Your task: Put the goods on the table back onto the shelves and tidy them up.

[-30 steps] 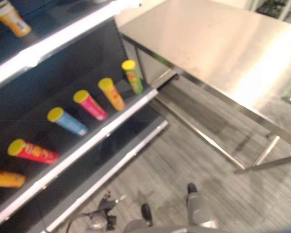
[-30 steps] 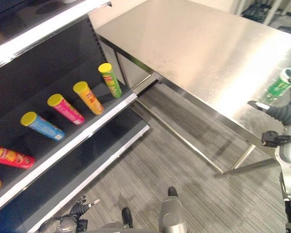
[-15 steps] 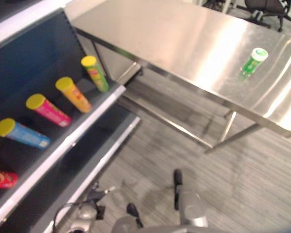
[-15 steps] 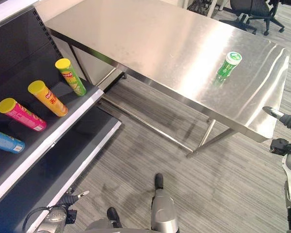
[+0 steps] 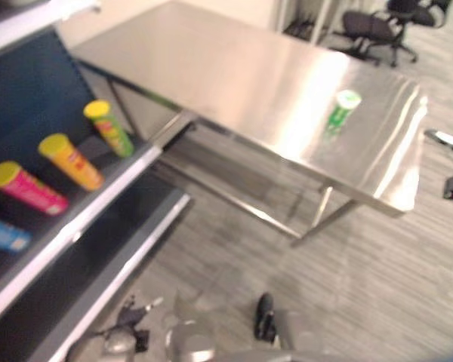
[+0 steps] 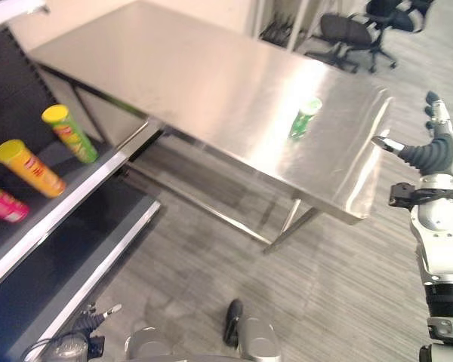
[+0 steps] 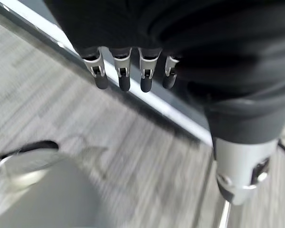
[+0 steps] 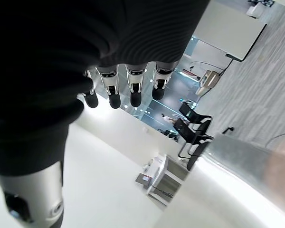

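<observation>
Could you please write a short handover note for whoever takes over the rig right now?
Left hand: empty, fingers relaxed, held a little above table height beside the shelf.
Right hand: open and empty, raised high beside the table's right end, touching nothing.
Green can: upright on the table near its right end, not yet picked up.
Shelf: green-bodied, orange and pink yellow-lidded tubes already lie in a row there.
Left to do: grasp the green can, carry it to the shelf, then tidy the row.

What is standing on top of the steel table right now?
One green can stands upright on the table, near its far right end. Nothing else shows on the tabletop. The can's label is too small to make out.
</observation>
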`<state>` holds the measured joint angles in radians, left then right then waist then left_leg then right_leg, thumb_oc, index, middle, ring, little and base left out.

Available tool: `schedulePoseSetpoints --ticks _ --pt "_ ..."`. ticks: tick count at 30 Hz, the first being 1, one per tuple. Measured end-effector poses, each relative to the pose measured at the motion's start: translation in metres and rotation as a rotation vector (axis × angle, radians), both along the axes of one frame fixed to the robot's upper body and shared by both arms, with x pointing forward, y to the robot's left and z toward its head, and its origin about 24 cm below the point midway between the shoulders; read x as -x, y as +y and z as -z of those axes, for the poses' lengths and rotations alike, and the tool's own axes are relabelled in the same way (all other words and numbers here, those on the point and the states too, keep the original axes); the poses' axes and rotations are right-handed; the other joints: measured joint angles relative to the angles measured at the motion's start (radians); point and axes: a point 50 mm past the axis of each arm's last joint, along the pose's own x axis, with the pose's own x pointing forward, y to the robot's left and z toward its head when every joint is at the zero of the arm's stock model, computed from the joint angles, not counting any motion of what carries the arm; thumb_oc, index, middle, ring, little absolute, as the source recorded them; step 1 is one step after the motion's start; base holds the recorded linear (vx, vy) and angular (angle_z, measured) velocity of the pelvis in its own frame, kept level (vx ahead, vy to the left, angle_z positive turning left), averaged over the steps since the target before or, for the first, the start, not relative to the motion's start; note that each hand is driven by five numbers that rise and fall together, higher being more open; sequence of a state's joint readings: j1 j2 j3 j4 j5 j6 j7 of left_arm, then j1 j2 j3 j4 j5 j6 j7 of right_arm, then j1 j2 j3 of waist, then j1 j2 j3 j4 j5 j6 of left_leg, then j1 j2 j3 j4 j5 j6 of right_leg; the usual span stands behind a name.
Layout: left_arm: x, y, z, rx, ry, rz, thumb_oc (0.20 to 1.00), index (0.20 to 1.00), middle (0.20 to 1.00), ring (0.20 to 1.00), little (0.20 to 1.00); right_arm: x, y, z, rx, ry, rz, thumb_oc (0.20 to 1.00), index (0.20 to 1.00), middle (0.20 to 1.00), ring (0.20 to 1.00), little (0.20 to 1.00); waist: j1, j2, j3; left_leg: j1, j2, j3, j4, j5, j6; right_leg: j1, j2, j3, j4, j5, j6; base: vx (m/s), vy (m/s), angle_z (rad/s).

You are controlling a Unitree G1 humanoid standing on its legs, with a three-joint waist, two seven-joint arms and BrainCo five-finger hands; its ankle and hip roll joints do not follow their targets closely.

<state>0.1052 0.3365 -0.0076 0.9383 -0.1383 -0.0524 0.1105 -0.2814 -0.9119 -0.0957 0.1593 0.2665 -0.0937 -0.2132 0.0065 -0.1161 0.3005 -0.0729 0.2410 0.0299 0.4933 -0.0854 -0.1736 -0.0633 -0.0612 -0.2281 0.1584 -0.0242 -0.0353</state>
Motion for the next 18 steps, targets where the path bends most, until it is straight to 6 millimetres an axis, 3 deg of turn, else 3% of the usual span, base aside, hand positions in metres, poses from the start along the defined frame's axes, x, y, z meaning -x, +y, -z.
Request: schedulePoseSetpoints --ticks 1,2,4,6,7,8,10,12,17,18 --pt "-0.002 -0.007 0.002 0.022 -0.001 0.012 1.0 1.0 1.0 1.0 1.0 0.0 0.0 0.0 -0.005 0.008 -0.008 1.0 1.0 1.0 1.0 1.0 -0.001 0.001 0.0 -0.034 -0.035 -0.024 -0.107 -0.003 0.007 0.015 0.002 0.002 -0.039 0.005 -0.002 0.13 0.019 -0.27" --pt "-0.003 -0.013 0.004 0.038 0.009 0.044 1.0 1.0 1.0 1.0 1.0 -0.001 0.0 0.002 -0.008 0.017 -0.009 1.0 1.0 1.0 1.0 1.0 0.0 0.003 0.0 -0.035 -0.06 -0.02 -0.253 0.031 0.021 0.021 0.001 -0.003 -0.053 0.022 0.0 0.1 0.011 -0.26" --pt "-0.003 -0.022 0.008 0.051 0.027 0.082 1.0 1.0 1.0 1.0 1.0 -0.002 -0.003 0.003 -0.011 0.019 0.0 1.0 1.0 1.0 1.0 1.0 -0.002 0.035 0.003 -0.083 -0.104 -0.051 -0.33 0.063 0.008 0.012 0.0 -0.002 -0.052 0.023 0.002 0.2 0.042 -0.24" --pt "-0.008 -0.03 0.009 0.07 0.025 0.103 1.0 1.0 1.0 1.0 1.0 -0.006 -0.006 0.002 -0.015 0.019 0.016 1.0 1.0 1.0 1.0 1.0 -0.001 0.067 -0.003 -0.122 -0.152 -0.073 -0.354 0.056 0.008 -0.015 -0.001 0.034 -0.058 0.021 0.005 0.2 0.078 -0.52" --pt "-0.008 -0.037 0.011 0.089 0.028 0.115 1.0 1.0 1.0 1.0 1.0 -0.008 -0.004 -0.003 -0.006 0.013 0.012 1.0 1.0 1.0 1.0 1.0 0.02 0.116 0.001 -0.136 -0.155 -0.074 -0.35 0.054 0.053 -0.01 0.023 0.059 -0.068 0.025 0.048 0.25 0.147 -0.86" --pt "-0.008 -0.037 0.011 0.09 0.024 0.116 1.0 1.0 1.0 1.0 1.0 -0.009 -0.001 0.001 -0.006 0.025 0.002 1.0 1.0 1.0 1.0 1.0 0.024 0.132 0.011 -0.133 -0.153 -0.051 -0.341 0.065 0.064 -0.017 0.021 0.086 -0.006 -0.006 0.083 0.24 0.158 -0.61" --pt "-0.012 -0.03 0.008 0.065 0.019 0.122 1.0 1.0 1.0 1.0 1.0 -0.011 0.001 0.005 -0.024 0.029 -0.004 1.0 1.0 1.0 1.0 1.0 -0.005 0.117 0.013 -0.109 -0.193 -0.047 -0.346 0.068 0.064 0.033 -0.017 0.102 0.01 -0.055 0.096 0.19 0.115 0.02" --pt "-0.014 -0.029 0.005 0.062 -0.003 0.124 1.0 1.0 1.0 1.0 1.0 -0.011 0.002 0.004 -0.027 0.021 -0.007 1.0 1.0 1.0 1.0 1.0 0.001 0.125 0.008 -0.092 -0.2 -0.02 -0.372 0.091 0.072 0.048 -0.029 0.114 -0.019 -0.046 0.115 0.16 0.064 -0.14" --pt "-0.032 -0.024 -0.003 0.026 -0.054 0.122 1.0 1.0 1.0 1.0 1.0 -0.012 0.005 0.002 -0.03 0.009 -0.012 1.0 1.0 1.0 1.0 1.0 0.004 0.099 0.003 -0.063 -0.224 0.015 -0.409 0.105 0.087 0.067 -0.059 0.132 -0.051 -0.043 0.129 0.16 0.041 -0.06" --pt "-0.04 -0.024 -0.006 0.016 -0.077 0.124 1.0 1.0 1.0 1.0 1.0 -0.017 0.008 -0.012 -0.033 -0.042 -0.023 1.0 1.0 1.0 1.0 1.0 -0.001 0.07 -0.007 0.006 -0.227 0.01 -0.477 0.165 0.168 0.127 -0.052 0.131 -0.094 -0.053 0.146 0.09 0.019 -0.02"
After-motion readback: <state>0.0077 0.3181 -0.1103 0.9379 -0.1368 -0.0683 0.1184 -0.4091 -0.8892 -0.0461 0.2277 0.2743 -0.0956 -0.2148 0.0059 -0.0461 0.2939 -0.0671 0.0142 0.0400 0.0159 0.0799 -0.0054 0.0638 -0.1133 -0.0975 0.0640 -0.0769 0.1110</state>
